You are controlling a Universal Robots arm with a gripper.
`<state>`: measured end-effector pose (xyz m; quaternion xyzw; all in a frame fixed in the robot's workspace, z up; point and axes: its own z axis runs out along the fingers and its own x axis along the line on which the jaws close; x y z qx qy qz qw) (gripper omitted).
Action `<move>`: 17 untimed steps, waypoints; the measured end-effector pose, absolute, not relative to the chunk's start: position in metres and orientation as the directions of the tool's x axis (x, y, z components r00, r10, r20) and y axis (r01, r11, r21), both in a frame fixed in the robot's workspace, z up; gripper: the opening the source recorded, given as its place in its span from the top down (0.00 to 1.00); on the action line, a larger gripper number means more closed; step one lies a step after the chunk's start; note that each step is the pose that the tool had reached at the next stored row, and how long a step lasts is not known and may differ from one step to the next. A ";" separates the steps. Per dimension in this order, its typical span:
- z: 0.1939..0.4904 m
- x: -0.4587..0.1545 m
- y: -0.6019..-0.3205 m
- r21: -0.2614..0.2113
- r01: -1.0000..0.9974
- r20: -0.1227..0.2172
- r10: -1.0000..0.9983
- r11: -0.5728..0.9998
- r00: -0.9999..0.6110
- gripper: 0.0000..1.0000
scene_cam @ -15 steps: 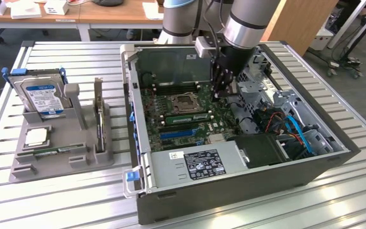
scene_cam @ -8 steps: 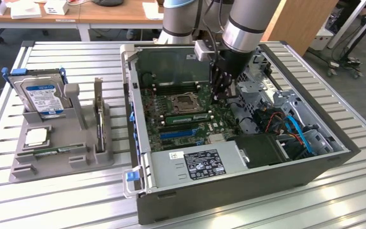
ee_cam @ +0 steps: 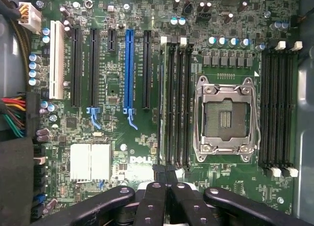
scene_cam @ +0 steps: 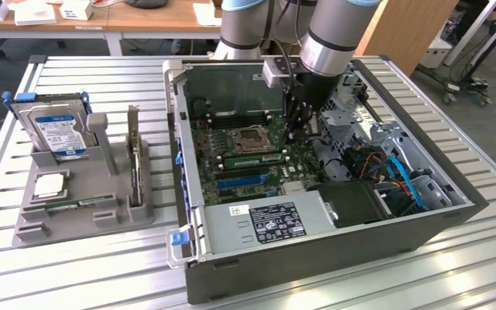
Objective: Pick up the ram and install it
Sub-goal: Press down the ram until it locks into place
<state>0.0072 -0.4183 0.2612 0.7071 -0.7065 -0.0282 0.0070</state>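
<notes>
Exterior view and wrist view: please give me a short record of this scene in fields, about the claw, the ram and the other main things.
claw: shut, low inside the case, over the motherboard
nearest to claw: end of the memory slots beside the CPU socket
ram: a green stick seems to sit in those slots; whether the claw touches it, cannot tell
holder: on the table, at the exterior view's left of the case
hard drive: upright in the holder
</notes>
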 end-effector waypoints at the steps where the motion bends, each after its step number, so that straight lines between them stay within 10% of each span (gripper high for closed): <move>1: 0.260 0.007 -0.418 0.050 -0.999 -0.030 -1.000 -0.002 0.000 0.90; 17: 0.252 0.007 -0.414 0.050 -0.999 -0.030 -1.000 -0.002 0.000 0.90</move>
